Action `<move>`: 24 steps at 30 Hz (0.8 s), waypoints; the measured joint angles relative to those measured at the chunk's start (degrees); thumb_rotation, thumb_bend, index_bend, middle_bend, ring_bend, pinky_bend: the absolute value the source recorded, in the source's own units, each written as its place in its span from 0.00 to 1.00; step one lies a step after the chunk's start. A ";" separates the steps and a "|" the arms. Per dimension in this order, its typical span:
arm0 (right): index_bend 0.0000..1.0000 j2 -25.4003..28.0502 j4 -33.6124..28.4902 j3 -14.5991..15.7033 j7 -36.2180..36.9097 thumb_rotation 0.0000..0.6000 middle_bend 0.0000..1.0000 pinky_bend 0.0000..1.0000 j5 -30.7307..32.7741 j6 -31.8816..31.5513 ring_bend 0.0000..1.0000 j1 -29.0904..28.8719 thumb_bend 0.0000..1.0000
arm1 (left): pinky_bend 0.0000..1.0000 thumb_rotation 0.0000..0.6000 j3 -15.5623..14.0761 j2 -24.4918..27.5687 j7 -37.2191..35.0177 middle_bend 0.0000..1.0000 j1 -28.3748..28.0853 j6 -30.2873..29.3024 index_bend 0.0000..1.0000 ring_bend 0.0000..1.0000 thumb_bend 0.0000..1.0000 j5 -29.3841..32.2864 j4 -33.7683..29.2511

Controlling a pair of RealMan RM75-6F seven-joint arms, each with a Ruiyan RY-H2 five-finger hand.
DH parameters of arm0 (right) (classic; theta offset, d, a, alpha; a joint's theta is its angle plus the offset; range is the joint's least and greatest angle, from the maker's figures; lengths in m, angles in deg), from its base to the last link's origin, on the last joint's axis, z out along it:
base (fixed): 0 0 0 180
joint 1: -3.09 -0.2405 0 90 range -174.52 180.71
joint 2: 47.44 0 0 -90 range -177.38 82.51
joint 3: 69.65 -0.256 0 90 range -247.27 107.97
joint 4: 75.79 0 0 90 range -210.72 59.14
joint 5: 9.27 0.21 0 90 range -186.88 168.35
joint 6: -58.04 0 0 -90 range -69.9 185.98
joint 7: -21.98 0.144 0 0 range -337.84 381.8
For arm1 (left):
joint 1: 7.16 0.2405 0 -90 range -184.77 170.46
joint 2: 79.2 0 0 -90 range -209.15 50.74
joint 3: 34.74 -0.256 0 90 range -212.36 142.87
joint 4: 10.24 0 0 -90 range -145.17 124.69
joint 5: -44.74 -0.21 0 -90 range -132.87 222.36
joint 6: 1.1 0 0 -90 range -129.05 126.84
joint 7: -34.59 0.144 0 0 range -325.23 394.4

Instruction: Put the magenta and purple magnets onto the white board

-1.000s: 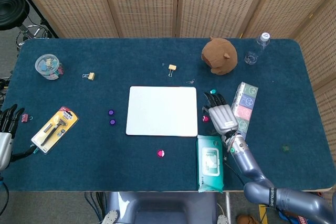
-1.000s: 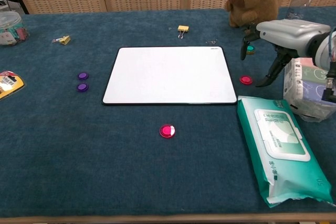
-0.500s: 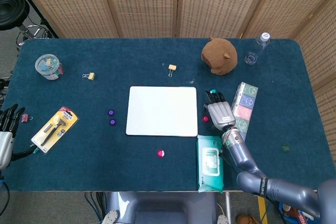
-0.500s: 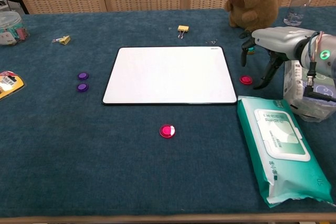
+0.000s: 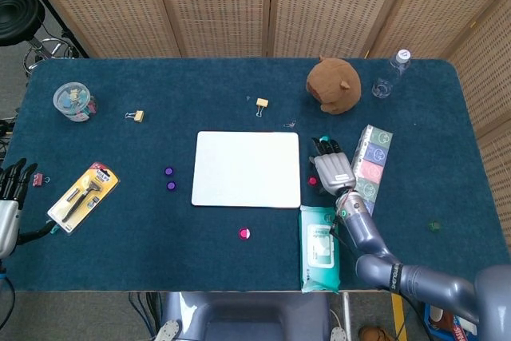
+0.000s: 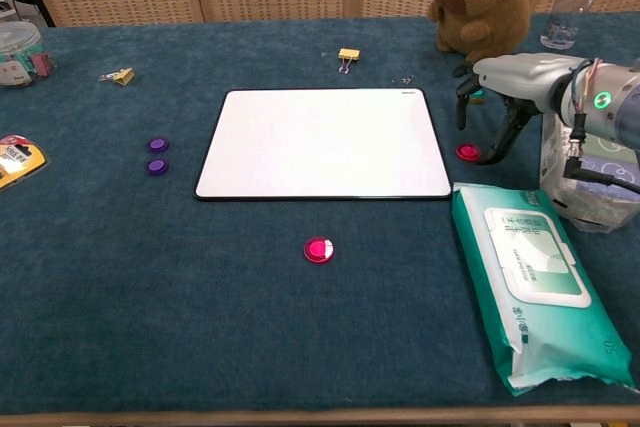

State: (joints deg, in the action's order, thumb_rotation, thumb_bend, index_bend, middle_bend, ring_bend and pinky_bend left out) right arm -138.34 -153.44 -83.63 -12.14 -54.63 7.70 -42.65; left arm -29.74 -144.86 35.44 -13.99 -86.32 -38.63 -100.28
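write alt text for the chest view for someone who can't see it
The right hand hovers open over a magenta magnet just right of the empty white board. Another magenta magnet lies in front of the board, two purple magnets to its left.

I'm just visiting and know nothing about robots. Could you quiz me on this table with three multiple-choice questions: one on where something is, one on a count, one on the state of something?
1. Where does the brown plush toy sit?
A. At the far side of the table, near the water bottle
B. On the white board
C. Beside the jar

2. How many purple magnets lie left of the board?
A. One
B. Two
C. Four

3. What is the right hand doing?
A. Gripping the wipes pack
B. Hovering open above a magenta magnet
C. Pressing on the board

Answers: 1 A, the toy is by the far edge near the bottle. 2 B, two lie together. 3 B, fingers spread, nothing held.
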 measured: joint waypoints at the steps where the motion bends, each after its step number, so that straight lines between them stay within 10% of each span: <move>1: 0.41 -0.11 0.14 0.05 -0.06 1.00 0.00 0.00 0.28 0.00 0.00 -0.13 0.23 | 0.00 1.00 0.02 0.01 -0.01 0.00 0.00 0.00 0.00 0.00 0.03 0.03 0.02; 24: 0.45 -1.44 2.23 1.73 -1.68 1.00 0.00 0.00 6.30 1.41 0.00 -3.34 0.30 | 0.00 1.00 0.17 0.18 -0.42 0.00 -0.06 0.18 0.00 0.00 0.03 0.38 0.05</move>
State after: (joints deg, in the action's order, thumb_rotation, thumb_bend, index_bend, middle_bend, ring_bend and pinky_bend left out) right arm -139.78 -151.21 -81.90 -13.81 -48.33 9.11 -45.99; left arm -29.57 -144.68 35.02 -14.05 -86.13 -38.24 -100.23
